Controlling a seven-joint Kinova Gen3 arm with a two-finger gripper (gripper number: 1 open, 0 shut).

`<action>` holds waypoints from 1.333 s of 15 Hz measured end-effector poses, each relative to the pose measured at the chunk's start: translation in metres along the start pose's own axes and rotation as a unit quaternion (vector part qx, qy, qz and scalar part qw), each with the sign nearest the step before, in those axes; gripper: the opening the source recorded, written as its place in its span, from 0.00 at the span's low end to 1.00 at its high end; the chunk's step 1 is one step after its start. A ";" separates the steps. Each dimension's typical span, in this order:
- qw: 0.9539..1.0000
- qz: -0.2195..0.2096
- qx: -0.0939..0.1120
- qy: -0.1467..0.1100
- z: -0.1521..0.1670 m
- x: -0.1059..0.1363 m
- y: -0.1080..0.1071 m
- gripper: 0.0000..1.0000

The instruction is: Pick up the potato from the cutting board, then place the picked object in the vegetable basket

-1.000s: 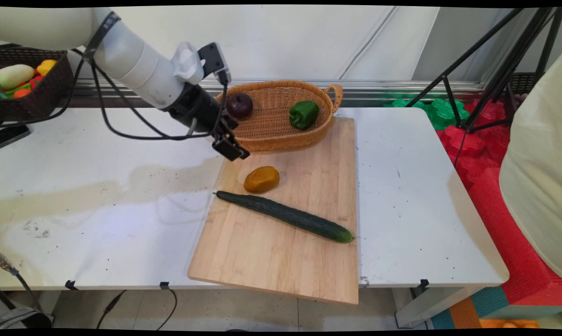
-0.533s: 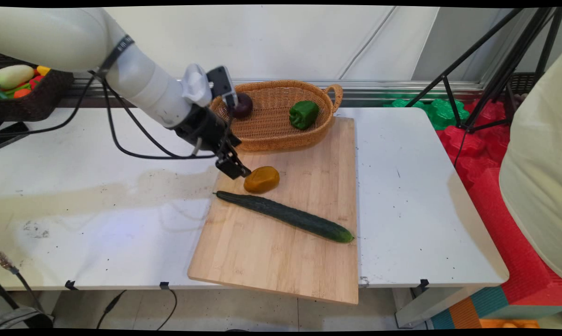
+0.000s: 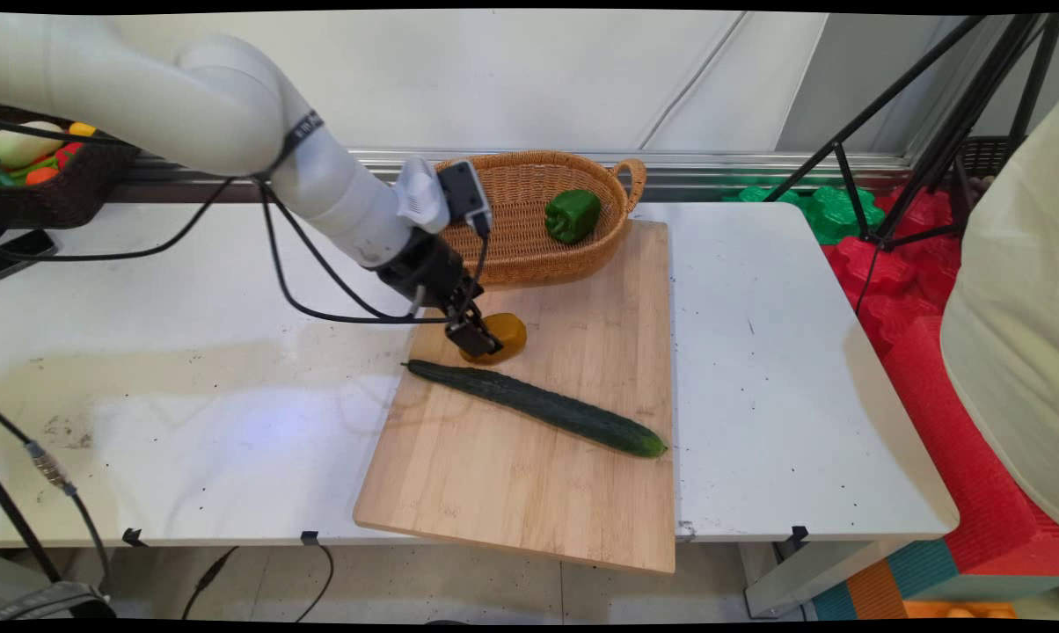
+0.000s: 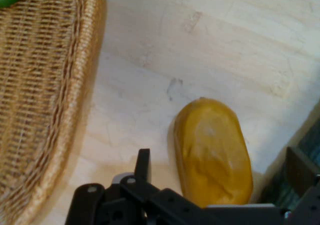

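Note:
My gripper (image 3: 477, 338) is low over the wooden cutting board (image 3: 512, 492), open around a yellow-brown potato (image 3: 507, 330). In the hand view the potato (image 4: 212, 150) lies between my two fingers, with a gap on each side. A long dark cucumber (image 3: 538, 409) lies just in front of it; its edge shows in the hand view (image 4: 312, 140). The wicker basket (image 3: 529, 255) stands close behind, holding a green pepper (image 3: 573, 214). My arm hides the basket's left end.
The white table (image 3: 186, 352) carries the board on its right half. A dark basket of vegetables (image 3: 54, 189) sits at the back left. Right of the table are a black tripod (image 3: 925, 132), red foam mats (image 3: 908, 264) and a person in pale clothes (image 3: 1013, 334).
My gripper has come down and to the right, from beside the basket's left end to the potato, and now straddles it. My arm now covers the purple onion in the basket.

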 end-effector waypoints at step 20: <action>0.999 0.025 -0.008 0.030 -0.007 0.017 0.005 0.00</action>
